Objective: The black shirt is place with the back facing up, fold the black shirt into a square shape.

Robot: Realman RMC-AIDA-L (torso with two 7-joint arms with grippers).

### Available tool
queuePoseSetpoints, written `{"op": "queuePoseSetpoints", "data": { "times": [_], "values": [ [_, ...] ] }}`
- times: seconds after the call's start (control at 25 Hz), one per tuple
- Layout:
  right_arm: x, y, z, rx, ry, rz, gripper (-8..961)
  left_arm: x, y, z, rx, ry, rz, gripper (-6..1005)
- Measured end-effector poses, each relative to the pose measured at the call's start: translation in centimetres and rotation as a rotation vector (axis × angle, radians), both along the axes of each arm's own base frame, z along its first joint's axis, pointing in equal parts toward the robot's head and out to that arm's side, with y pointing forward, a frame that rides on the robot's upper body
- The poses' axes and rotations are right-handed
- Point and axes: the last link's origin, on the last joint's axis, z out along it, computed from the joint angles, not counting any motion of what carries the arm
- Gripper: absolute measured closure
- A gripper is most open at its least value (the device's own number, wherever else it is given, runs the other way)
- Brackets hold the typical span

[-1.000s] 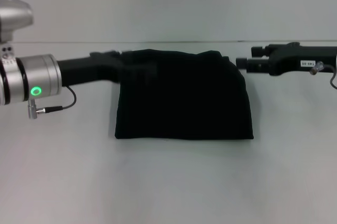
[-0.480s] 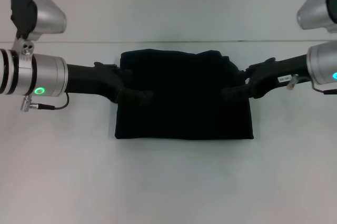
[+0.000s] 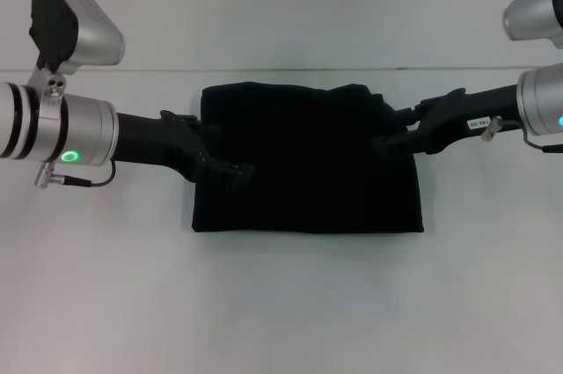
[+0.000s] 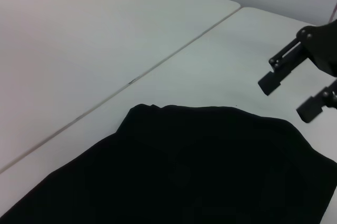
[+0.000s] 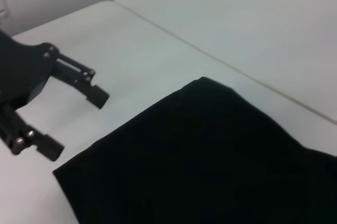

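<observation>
The black shirt lies folded into a near-square block in the middle of the white table, plain side up; no lettering shows. My left gripper is over the shirt's left edge. My right gripper is over its right edge. Both are open and hold nothing. The left wrist view shows the shirt and the right gripper with its fingers apart, beyond the cloth's edge. The right wrist view shows the shirt and the left gripper, fingers apart.
The table has a seam running across it behind the shirt, also seen in the right wrist view. A pale wall stands behind the table's far edge.
The left gripper has moved from the shirt's far left corner down along its left edge. The right gripper has come in from the right to the shirt's right edge. The shirt has not moved.
</observation>
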Motion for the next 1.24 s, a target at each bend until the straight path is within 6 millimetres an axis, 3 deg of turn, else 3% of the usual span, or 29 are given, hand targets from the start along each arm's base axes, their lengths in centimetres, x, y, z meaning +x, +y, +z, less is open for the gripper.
{"op": "queuePoseSetpoints", "data": {
  "times": [1.24],
  "values": [
    [0.37, 0.16, 0.45, 0.024, 0.01, -0.014, 246, 0.59, 0.21, -0.12, 0.0, -0.006, -0.016, 82]
  ]
}}
